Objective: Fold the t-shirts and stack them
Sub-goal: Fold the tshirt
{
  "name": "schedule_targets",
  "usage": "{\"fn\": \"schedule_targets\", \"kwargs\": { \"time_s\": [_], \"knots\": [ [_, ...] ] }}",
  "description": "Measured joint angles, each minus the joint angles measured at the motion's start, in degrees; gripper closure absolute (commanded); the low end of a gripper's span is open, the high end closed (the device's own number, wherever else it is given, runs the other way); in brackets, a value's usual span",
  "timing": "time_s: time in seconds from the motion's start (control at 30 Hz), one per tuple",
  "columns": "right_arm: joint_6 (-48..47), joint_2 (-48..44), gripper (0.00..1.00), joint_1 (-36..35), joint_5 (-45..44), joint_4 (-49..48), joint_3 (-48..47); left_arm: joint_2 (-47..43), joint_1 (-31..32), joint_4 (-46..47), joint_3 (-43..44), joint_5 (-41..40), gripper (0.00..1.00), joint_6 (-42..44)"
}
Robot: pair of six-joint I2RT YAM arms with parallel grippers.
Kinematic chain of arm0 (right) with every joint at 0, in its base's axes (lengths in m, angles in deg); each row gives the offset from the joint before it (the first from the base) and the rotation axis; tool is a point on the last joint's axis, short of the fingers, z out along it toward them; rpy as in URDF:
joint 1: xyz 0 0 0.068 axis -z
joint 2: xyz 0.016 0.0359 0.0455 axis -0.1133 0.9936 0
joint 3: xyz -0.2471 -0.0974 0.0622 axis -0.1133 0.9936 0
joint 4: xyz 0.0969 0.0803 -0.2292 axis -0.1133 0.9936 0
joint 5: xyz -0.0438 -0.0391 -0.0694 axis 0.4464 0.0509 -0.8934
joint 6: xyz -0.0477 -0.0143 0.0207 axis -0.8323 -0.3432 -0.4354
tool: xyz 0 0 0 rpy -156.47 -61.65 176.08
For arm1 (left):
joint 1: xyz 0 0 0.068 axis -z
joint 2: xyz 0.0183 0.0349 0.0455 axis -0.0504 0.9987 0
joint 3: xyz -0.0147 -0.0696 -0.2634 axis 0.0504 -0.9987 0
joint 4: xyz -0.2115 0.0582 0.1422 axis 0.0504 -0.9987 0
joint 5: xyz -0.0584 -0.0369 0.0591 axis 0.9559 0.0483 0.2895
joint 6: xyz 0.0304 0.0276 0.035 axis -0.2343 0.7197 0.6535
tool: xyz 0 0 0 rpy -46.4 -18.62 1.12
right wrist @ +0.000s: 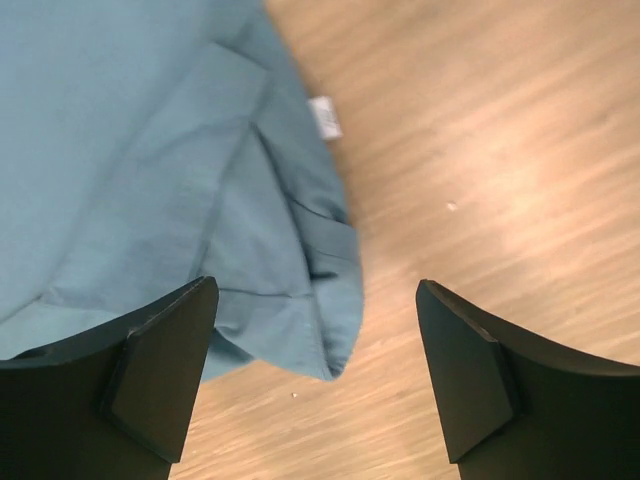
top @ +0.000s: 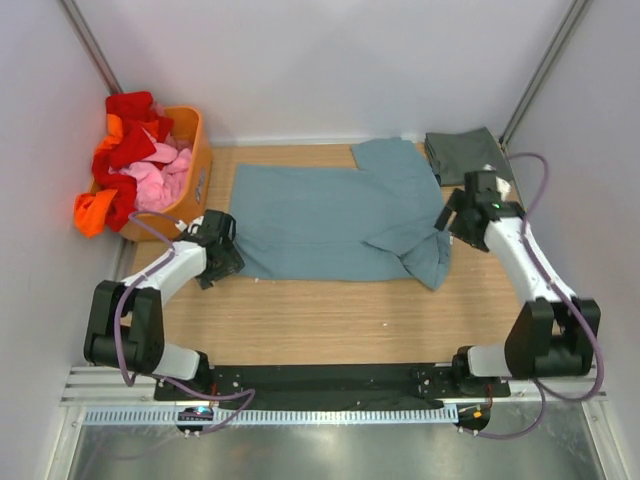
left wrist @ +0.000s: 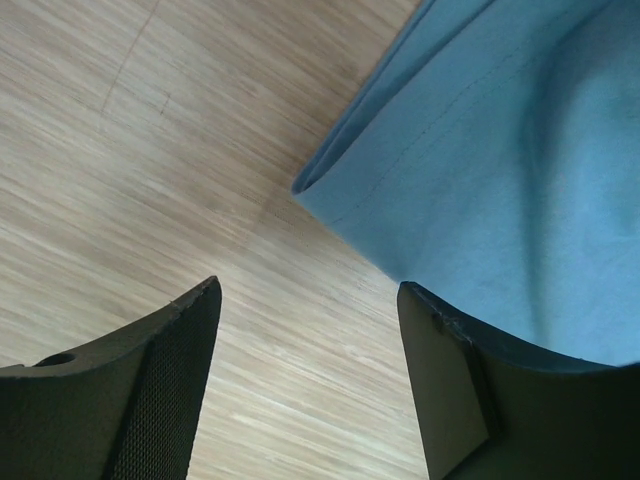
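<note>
The large blue-teal t-shirt (top: 330, 220) lies spread across the middle of the table, its right part folded over. The dark grey-green t-shirt (top: 463, 153) lies folded at the back right corner. My left gripper (top: 226, 262) is open and empty just off the shirt's near-left corner (left wrist: 305, 186); only bare wood shows between its fingers (left wrist: 170, 380). My right gripper (top: 447, 228) is open and empty at the shirt's right edge, with the folded sleeve end (right wrist: 330, 340) below it, between the fingers (right wrist: 165, 370) but not gripped.
An orange basket (top: 190, 190) heaped with red, pink and orange clothes stands at the back left. Grey walls close in the sides and back. Bare wooden table (top: 340, 320) lies in front of the shirt.
</note>
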Motion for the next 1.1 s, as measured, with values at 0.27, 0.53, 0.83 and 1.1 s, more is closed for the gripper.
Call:
{"fn": "schedule_targets", "kwargs": {
  "time_s": [0.27,0.53,0.83,1.1],
  "knots": [
    [7.6,-8.8,0.38,13.7,21.1,-8.1,22.5,-4.0,0.0,4.1,-5.7,1.0,0.31,-2.1],
    [10.7,-7.3,0.6,15.3,29.8,-12.4,28.0,-5.4,0.0,6.4,-7.6,1.2,0.32,-3.0],
    [12.0,-15.8,0.59,20.7,28.0,-13.2,32.2,-7.9,0.0,6.4,-8.9,1.1,0.32,-3.0],
    [12.9,-11.1,0.53,21.4,32.9,-17.8,35.5,-8.0,0.0,7.0,-9.4,0.7,0.18,-3.2]
  ]
}}
